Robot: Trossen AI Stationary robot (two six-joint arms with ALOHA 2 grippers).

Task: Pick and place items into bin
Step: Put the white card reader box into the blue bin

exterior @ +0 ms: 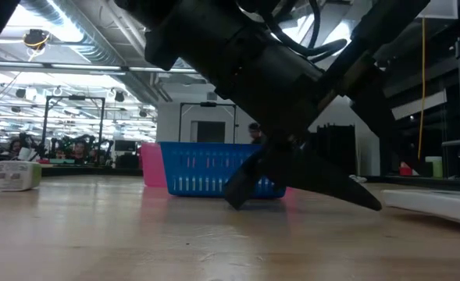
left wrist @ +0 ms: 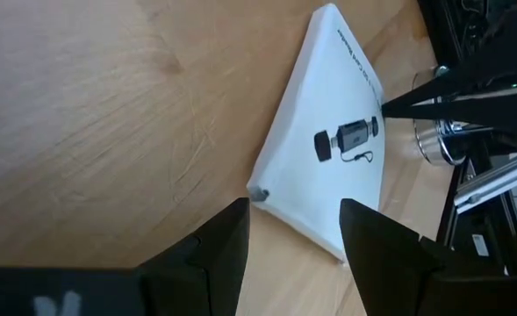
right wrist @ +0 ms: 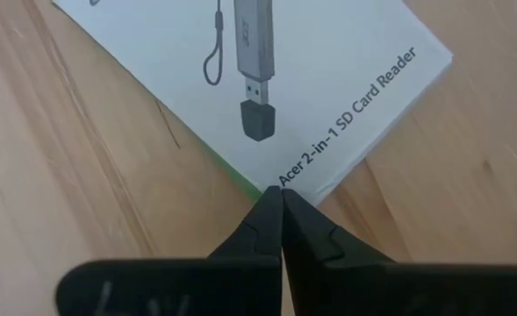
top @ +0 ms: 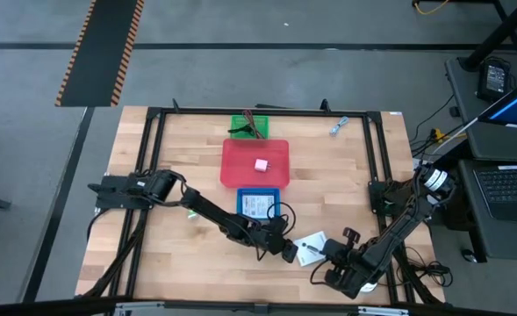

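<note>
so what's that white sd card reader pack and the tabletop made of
White pack: likely matte printed cardboard, with flat faces, crisp edges and a printed product picture. Tabletop: wood, probably butcher-block with a smooth low-sheen finish; grain and plank seams show.

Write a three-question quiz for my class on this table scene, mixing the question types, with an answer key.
1. True or false: the pink cube lies in the red bin.
2. Which gripper has its fingers pressed together at the white card's edge: A left, B right?
3. Fill in: the left gripper is ____ around the card's corner.

Key: 1 true. 2 B, the right gripper. 3 open.
</note>
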